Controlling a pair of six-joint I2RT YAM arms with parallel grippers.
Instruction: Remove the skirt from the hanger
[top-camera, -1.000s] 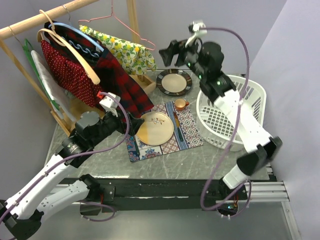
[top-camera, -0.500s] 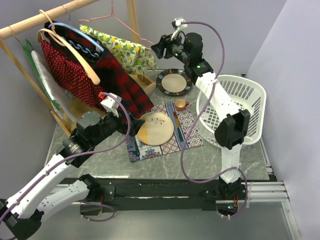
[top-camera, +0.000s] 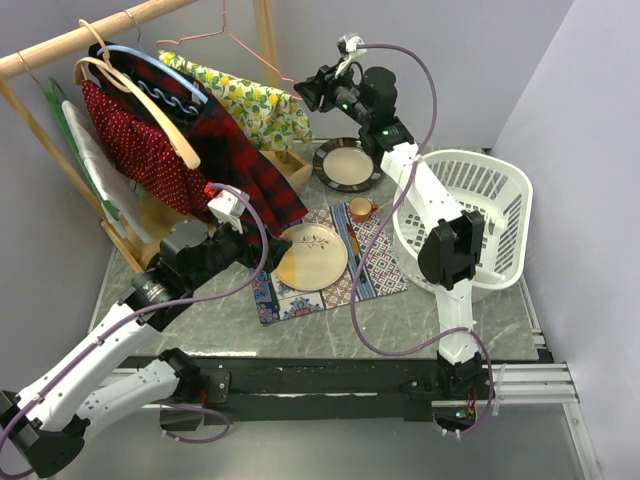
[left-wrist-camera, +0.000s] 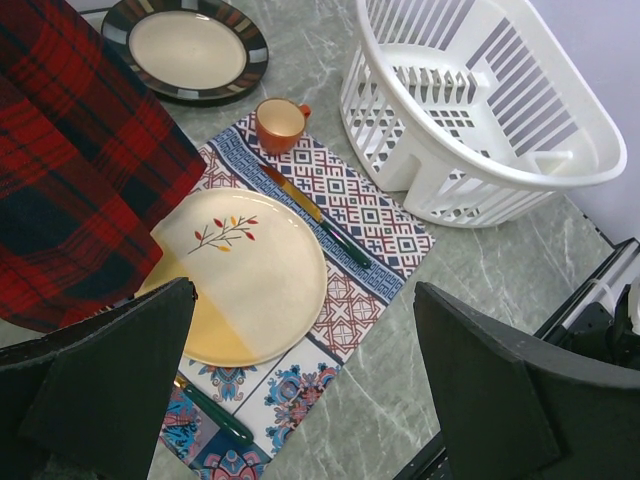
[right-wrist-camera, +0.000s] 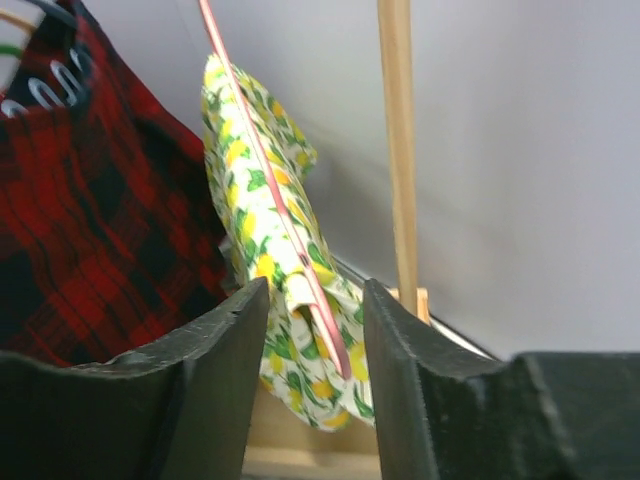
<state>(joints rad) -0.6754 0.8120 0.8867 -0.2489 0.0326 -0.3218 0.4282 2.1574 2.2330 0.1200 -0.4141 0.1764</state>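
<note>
Currently the lemon-print skirt (top-camera: 250, 100) is seen draped over the pink wire hanger (top-camera: 262, 62), beside the red plaid garment (top-camera: 235, 150). The right gripper (right-wrist-camera: 312, 300) is opened partway, with one finger on each side of the pink hanger's near end; whether it is touched cannot be told. The left gripper (left-wrist-camera: 300, 300) is spread wide above the cream plate (left-wrist-camera: 245, 275), and nothing is gripped.
</note>
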